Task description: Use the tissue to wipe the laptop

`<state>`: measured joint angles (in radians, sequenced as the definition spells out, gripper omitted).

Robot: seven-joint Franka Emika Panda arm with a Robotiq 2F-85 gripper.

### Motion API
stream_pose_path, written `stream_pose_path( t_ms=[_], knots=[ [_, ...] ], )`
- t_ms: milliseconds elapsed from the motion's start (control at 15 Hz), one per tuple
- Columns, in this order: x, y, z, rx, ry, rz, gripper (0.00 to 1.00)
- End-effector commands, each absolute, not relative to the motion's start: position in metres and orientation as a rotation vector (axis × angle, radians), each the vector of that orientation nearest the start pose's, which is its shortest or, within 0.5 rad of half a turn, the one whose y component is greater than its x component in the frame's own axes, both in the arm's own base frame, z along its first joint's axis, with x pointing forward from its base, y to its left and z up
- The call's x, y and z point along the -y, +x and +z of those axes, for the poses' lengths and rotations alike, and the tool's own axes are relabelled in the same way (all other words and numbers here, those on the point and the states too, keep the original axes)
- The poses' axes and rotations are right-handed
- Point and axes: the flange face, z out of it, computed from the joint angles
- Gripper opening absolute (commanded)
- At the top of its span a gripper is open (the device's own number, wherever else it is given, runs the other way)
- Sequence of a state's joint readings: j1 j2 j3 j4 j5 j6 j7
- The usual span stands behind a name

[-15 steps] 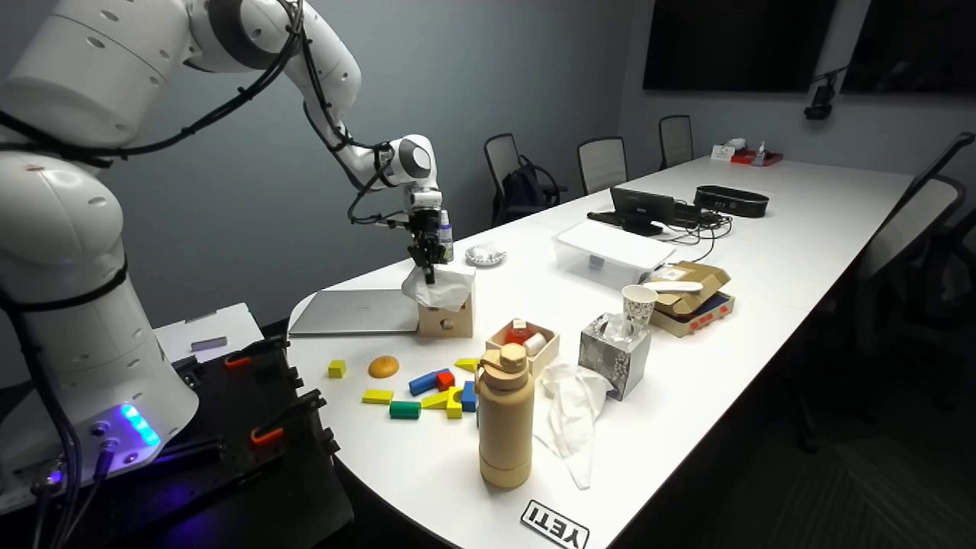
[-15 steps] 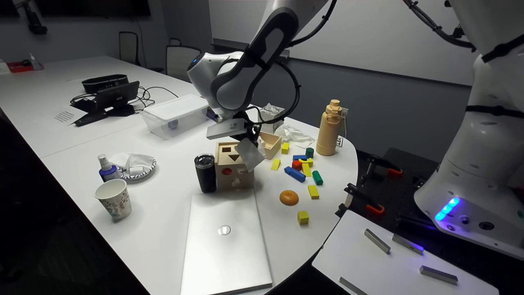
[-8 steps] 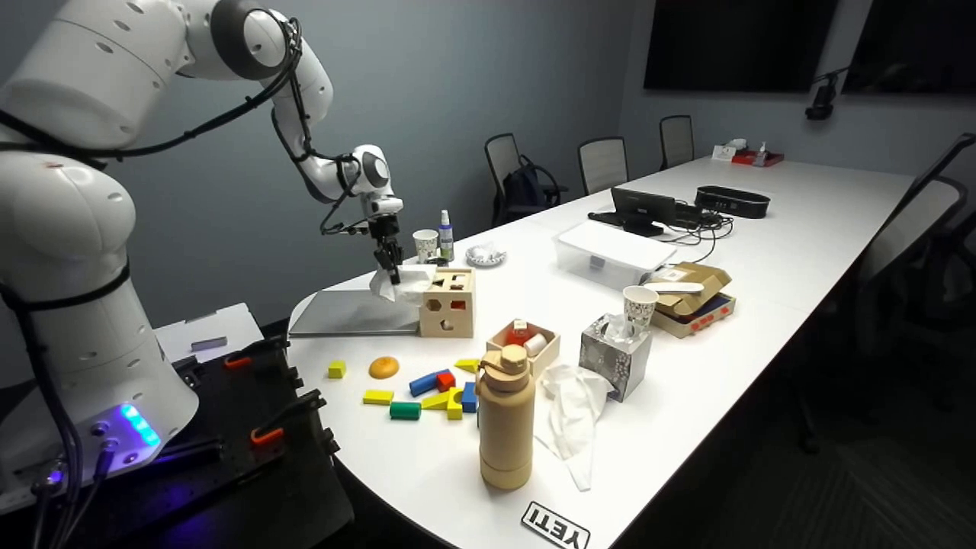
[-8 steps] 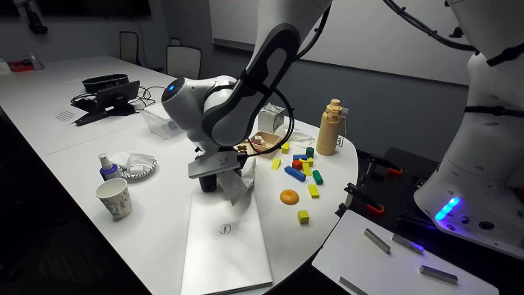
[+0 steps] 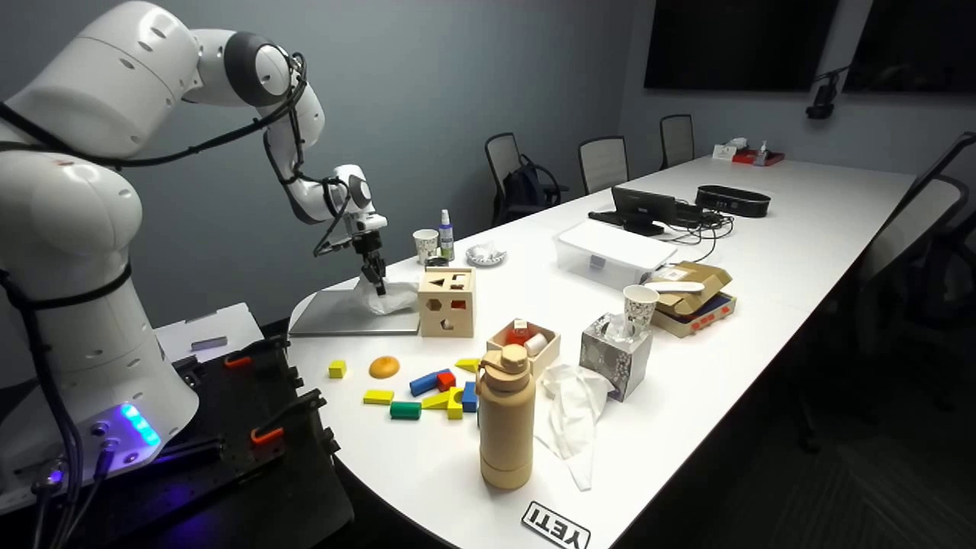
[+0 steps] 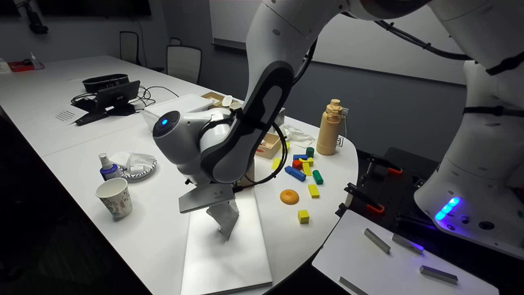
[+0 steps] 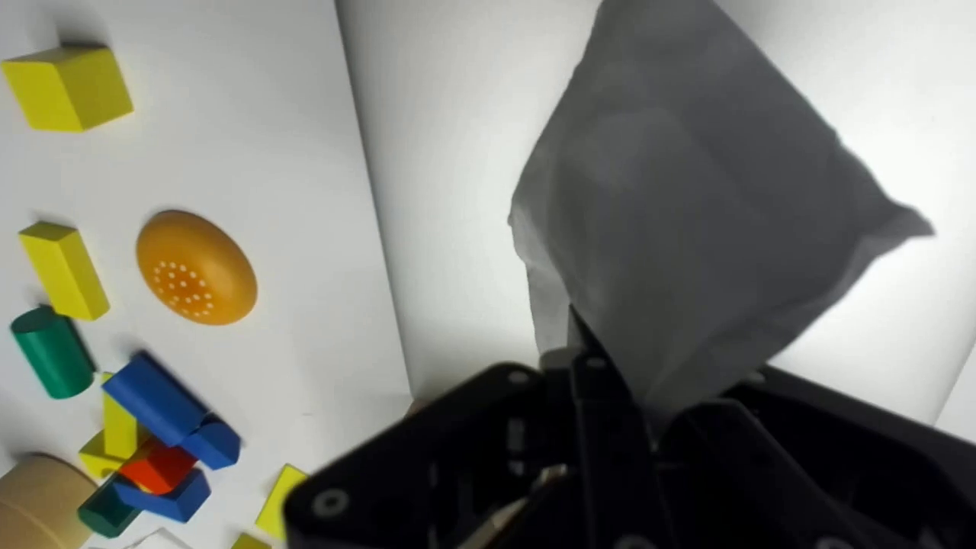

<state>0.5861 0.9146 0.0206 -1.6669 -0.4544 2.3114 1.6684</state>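
Note:
The closed silver-grey laptop (image 5: pixel 324 314) lies flat on the table; it also shows in an exterior view (image 6: pixel 225 268) and in the wrist view (image 7: pixel 450 191). My gripper (image 5: pixel 379 288) is over the laptop, pointing down, with its fingers shut on the white tissue (image 5: pixel 395 299). In the wrist view the tissue (image 7: pixel 686 198) spreads out from between the fingers (image 7: pixel 652 419) and covers part of the lid. In an exterior view the tissue's lower tip (image 6: pixel 225 231) hangs at the middle of the lid, over the logo. I cannot tell whether it touches.
A wooden shape-sorter block (image 5: pixel 447 305) stands at the laptop's end. An orange piece (image 6: pixel 289 197) and several coloured blocks (image 6: pixel 295 173) lie beside the laptop. A paper cup (image 6: pixel 114 198), a spray bottle (image 6: pixel 109 168) and a tan bottle (image 5: pixel 506 419) stand on the table.
My gripper has moved from above the wooden block to over the laptop and lower, carrying the tissue. The block and laptop have not moved.

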Motion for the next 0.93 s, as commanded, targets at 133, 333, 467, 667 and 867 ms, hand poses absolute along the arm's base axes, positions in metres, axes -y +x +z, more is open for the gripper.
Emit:
stream_pose_path(
  t_ms=[133, 333, 467, 667, 867],
  knots=[
    [-0.356, 0.558, 0.012, -1.112, -3.256, -0.33, 0.0],
    [-0.37, 0.573, 0.003, -0.952, -3.258, -0.36, 0.0],
    [-0.386, 0.577, 0.007, -0.801, -3.267, -0.34, 0.0],
    [-0.41, 0.571, 0.002, -0.569, -3.273, -0.215, 0.0],
    [-0.426, 0.559, -0.009, -0.446, -3.245, -0.032, 0.0]
  ],
)
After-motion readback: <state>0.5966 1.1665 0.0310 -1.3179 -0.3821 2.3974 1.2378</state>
